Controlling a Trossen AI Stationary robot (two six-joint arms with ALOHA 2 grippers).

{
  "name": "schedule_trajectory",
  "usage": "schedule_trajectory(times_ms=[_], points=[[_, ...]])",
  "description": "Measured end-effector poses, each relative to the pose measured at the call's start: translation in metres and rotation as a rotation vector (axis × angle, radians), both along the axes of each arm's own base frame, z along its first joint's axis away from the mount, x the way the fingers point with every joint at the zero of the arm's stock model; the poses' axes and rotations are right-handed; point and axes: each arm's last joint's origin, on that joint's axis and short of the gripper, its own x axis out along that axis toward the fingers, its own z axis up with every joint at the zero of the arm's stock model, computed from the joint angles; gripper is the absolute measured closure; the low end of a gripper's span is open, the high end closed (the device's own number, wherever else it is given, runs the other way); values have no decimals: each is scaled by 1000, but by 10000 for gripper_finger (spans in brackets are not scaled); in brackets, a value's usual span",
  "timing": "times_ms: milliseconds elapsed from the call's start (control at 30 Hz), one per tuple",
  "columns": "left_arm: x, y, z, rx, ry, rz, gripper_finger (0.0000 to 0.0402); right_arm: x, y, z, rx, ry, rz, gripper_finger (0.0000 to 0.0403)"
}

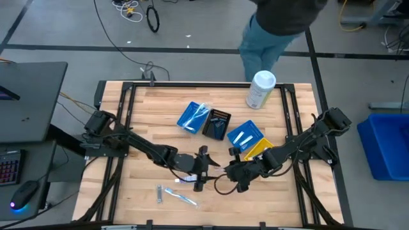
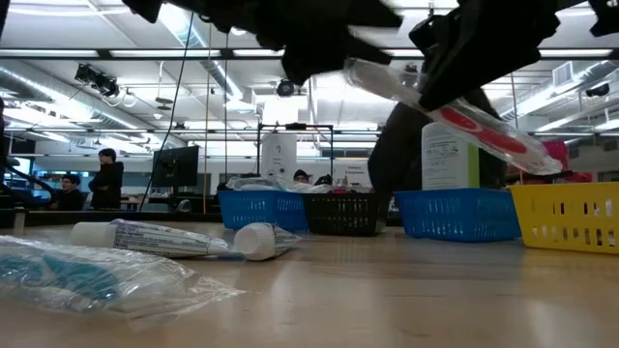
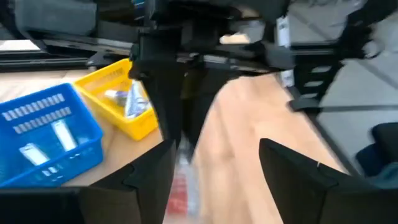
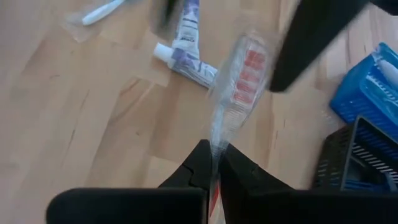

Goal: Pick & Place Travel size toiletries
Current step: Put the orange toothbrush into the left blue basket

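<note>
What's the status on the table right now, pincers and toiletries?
Right pincer shut on wrapped red toothbrush, held above the table. Left pincer open beside it. Toothpaste tube lies on the wood. Nothing blocking.

Light wooden table [image 1: 153,118] with dark frame rails. On it: white canister [image 1: 261,89] at the far edge; two blue trays [image 1: 193,117] [image 1: 245,135], black tray [image 1: 216,124], yellow tray [image 1: 259,149] mid-table. Toothpaste tube [image 1: 182,179] and wrapped toothbrush [image 1: 181,197] lie near the front edge.

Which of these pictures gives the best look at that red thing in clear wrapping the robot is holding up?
The low view: the wrapped red toothbrush shows whole, lifted above the table. The right wrist view shows it pinched in the right claw; the left wrist view only a blur; from above it is mostly hidden.
</note>
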Motion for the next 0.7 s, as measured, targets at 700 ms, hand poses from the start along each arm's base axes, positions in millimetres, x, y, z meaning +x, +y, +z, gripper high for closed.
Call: schedule_trajectory(times_ms=[700], points=[[-1,2,-7,25,102,37,228,5,-3,3,6,-41,-7,386]])
